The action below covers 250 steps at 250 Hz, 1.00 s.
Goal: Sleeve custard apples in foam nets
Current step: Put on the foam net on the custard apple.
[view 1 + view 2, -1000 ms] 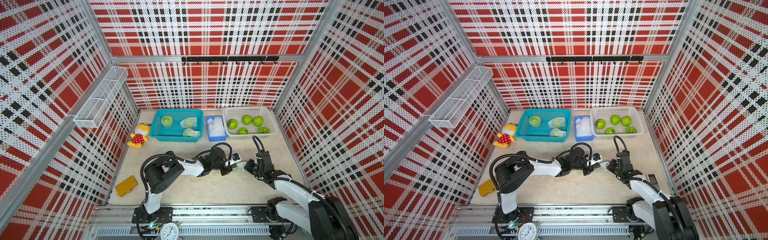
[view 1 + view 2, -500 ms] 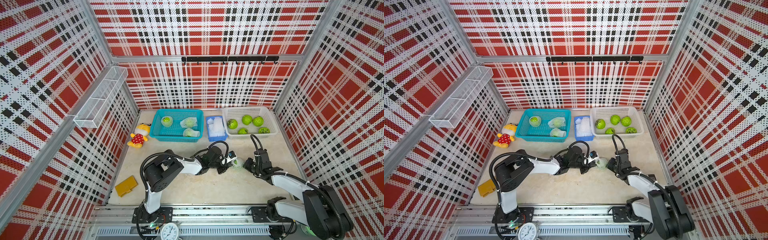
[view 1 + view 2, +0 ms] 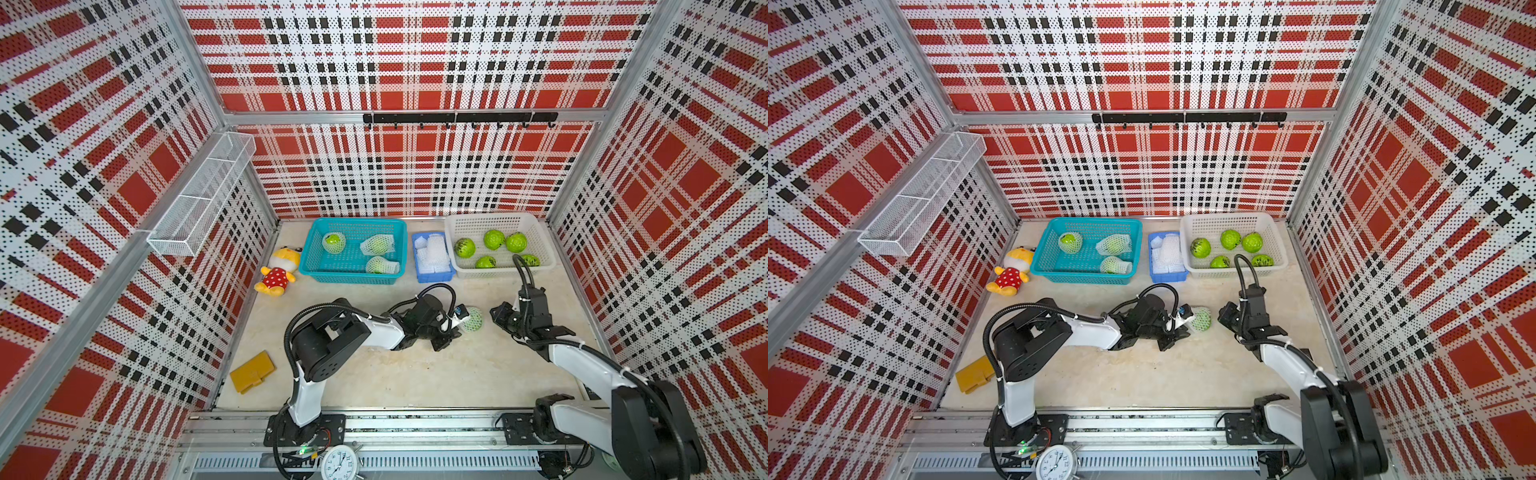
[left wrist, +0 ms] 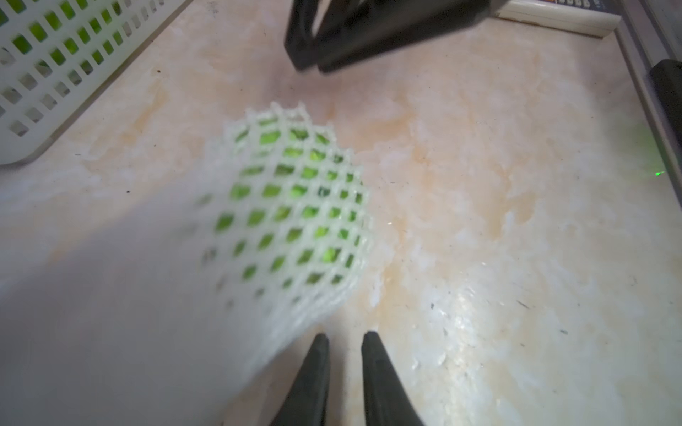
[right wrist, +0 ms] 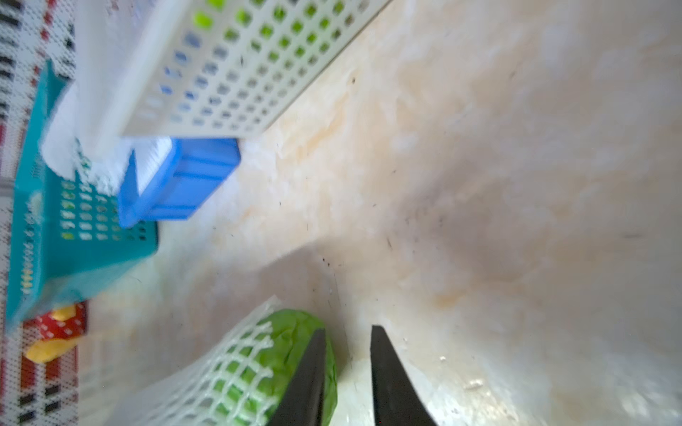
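**Setting.** A pale marbled table [image 3: 415,374] is enclosed by red, black and white plaid walls [image 3: 415,62]. A wire shelf [image 3: 199,199] hangs on one side wall and a black hook rail [image 3: 457,117] on the back wall.

**Containers, along the back edge.**
- A teal basket [image 3: 353,278] holds three netted fruits [image 3: 377,244].
- A blue tray [image 3: 434,277] holds spare nets [image 3: 434,253].
- A white basket [image 3: 490,272] holds five bare fruits [image 3: 493,239].

**Work area.** One fruit in a net [image 3: 472,319] lies on the table between the arms.
- Left gripper [image 4: 345,333]: jaws narrowly apart, empty, just beside that fruit.
- Right gripper [image 5: 347,328]: jaws narrowly apart, empty, the fruit next to one finger.
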{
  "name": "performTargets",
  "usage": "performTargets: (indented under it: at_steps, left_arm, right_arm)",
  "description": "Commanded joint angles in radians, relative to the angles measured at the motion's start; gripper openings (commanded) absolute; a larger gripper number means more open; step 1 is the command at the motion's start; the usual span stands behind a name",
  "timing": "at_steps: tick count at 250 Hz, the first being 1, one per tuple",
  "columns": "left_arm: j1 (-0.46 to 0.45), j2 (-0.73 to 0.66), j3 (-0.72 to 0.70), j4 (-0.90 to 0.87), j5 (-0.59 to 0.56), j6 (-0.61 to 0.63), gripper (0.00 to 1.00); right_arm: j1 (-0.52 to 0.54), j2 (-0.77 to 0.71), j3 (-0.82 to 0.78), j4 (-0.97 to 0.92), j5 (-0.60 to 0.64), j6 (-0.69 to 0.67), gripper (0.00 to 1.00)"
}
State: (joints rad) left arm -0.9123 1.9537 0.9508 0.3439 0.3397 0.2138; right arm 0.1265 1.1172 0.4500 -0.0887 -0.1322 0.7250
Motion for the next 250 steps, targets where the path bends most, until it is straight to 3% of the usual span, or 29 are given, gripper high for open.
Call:
performTargets:
  at_steps: [1, 43, 73, 113, 163, 250]
  left_arm:
    - [0.008, 0.015, 0.012, -0.013, 0.002, -0.006, 0.22]
    - [0.008, 0.014, 0.017, -0.011, -0.004, -0.008, 0.27]
    - [0.007, 0.017, 0.025, -0.011, -0.006, -0.011, 0.3]
    - [0.001, 0.02, 0.038, -0.011, -0.01, -0.011, 0.31]
    - [-0.004, 0.03, 0.054, -0.011, -0.013, -0.011, 0.31]
    - [-0.014, 0.036, 0.063, -0.011, -0.021, -0.007, 0.31]
  right_arm:
    - [-0.056, -0.073, 0.032, -0.059, -0.022, -0.022, 0.41]
    - [-0.079, -0.07, 0.056, -0.002, -0.128, 0.003, 0.6]
    - [-0.057, 0.021, 0.055, 0.104, -0.24, 0.055, 0.66]
    - [0.03, 0.134, 0.064, 0.183, -0.254, 0.082, 0.73]
    - [0.086, 0.202, 0.06, 0.248, -0.257, 0.132, 0.73]
    - [0.104, 0.179, 0.005, 0.253, -0.223, 0.156, 0.67]
